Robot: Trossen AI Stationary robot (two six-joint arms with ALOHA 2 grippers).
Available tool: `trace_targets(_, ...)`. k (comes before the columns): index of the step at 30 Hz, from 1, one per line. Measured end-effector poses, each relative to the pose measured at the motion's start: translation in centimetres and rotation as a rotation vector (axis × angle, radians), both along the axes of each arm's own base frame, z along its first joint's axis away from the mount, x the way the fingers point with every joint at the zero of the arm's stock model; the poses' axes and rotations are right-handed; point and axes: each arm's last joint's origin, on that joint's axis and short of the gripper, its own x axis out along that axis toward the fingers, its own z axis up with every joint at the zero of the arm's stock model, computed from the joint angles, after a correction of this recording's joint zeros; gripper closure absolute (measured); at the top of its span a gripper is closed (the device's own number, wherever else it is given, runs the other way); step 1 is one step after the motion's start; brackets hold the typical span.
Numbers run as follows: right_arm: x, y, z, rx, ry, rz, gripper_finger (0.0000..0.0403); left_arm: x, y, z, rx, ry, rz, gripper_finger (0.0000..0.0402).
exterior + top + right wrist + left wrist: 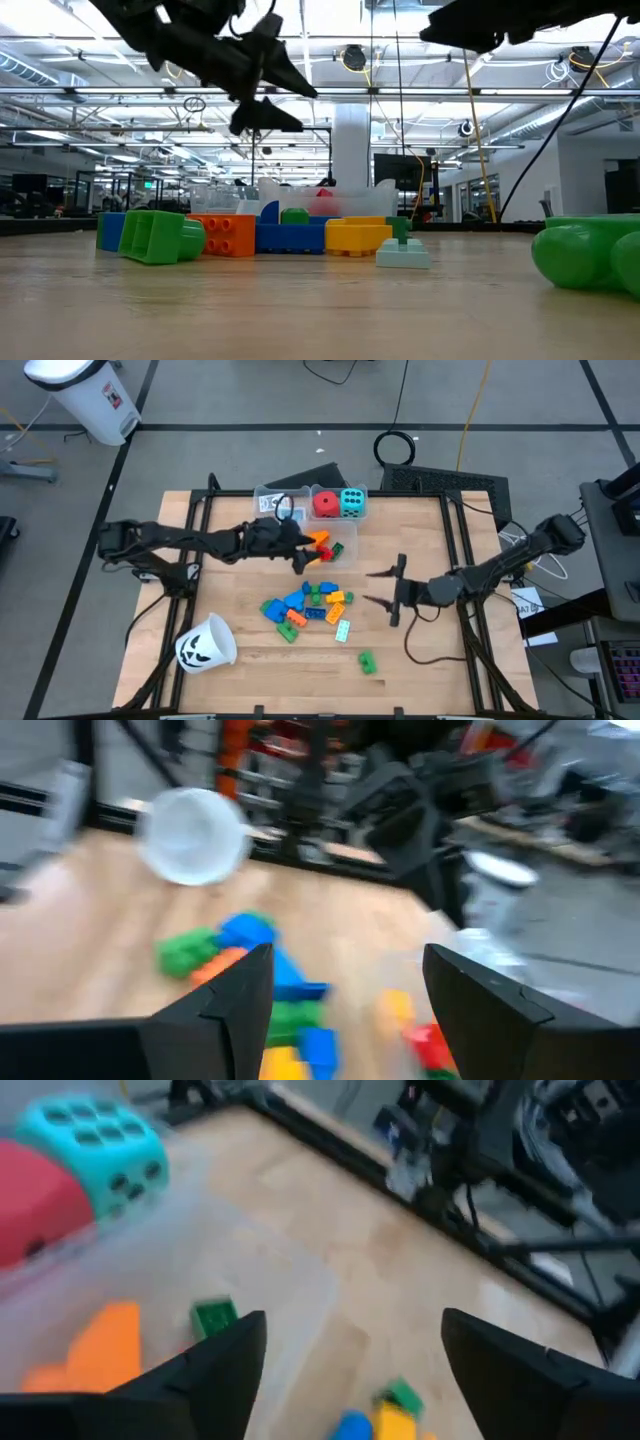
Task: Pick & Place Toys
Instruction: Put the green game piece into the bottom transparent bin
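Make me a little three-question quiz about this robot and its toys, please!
1. True or false: the red die and the cyan die sit side by side in a clear bin.
2. Which way is the white cup with the pumpkin face? A) standing upright B) lying on its side C) stacked on the blocks
3. Fill in: the block lying alone, apart from the pile of blocks, is coloured ____.

Key:
1. True.
2. B. It lies tipped over near the table's front left corner.
3. Green.

Bonus: the left gripper is open by the bin; the right gripper is open beside the pile.
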Motion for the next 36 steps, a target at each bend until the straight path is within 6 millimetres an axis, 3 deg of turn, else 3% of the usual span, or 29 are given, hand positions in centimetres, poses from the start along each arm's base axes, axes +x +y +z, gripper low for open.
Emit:
trace_targets(7, 0.6, 3.6, -2.1, 0.229, 0.062, 0.275, 0.0192, 0.4, -4.3, 0.2, 0.060, -0.006, -0.059, 0.0123)
trace_targets(12, 1.4, 7.5, -4.7, 0.444, 0.071, 0.454, 0.0202, 0.3, -6.8, -0.1, 0.103, 0.011, -0.082, 0.0120)
trace_targets(16, 1.8, 11.1, -7.1, 0.526, 0.237, 0.538, 0.0225, 0.1, -8.3, -0.1, 0.124, 0.009, -0.084, 0.0117)
trace_targets(20, 2.2, 13.3, -8.9, 0.433, 0.470, 0.508, 0.0286, 0.0, -8.8, 0.0, 0.152, 0.008, -0.054, 0.0123)
trace_targets(26, 2.6, 12.4, -9.8, 0.419, 0.693, 0.364, 0.0392, 0.0, -8.8, 0.0, 0.167, 0.004, -0.010, 0.0126)
trace_targets(31, 2.8, 10.7, -10.3, 0.320, 0.722, 0.210, 0.0377, 0.0, -8.6, 0.0, 0.172, 0.004, 0.001, 0.0117)
trace_targets(36, 2.8, 8.1, -9.4, 0.128, 0.725, 0.078, 0.0371, 0.1, -8.0, 0.1, 0.172, 0.000, 0.023, 0.0118)
